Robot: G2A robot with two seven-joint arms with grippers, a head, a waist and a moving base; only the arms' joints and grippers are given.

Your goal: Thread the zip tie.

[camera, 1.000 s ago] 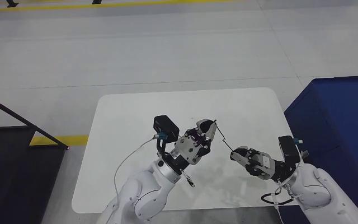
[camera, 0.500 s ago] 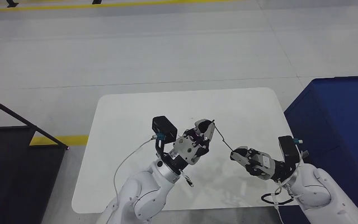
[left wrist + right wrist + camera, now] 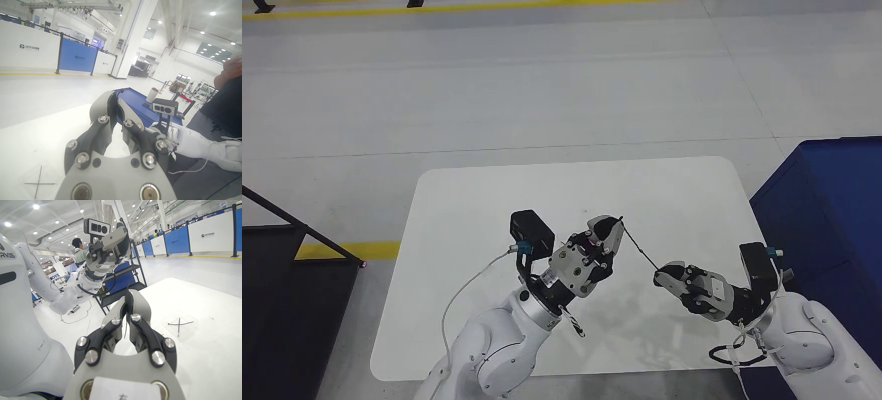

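Note:
A thin black zip tie (image 3: 637,245) spans the gap between my two grippers above the white table (image 3: 482,220). My left gripper (image 3: 614,224) is shut on one end, and the tie's small head (image 3: 122,91) pokes out past its fingertips. My right gripper (image 3: 660,274) is shut on the other end; in the right wrist view the strand (image 3: 125,328) runs between its closed fingers (image 3: 140,302). That view also has the left gripper (image 3: 122,225) raised higher and farther off, facing the right one.
A clear patch with a black cross (image 3: 179,324) lies flat on the table beyond the grippers, also seen as the cross (image 3: 38,182) in the left wrist view. A blue bench (image 3: 832,200) borders the table's right side, a black rack (image 3: 282,300) its left.
The left arm has drifted slightly to the left, still holding its end of the tie. The right arm has stayed in place.

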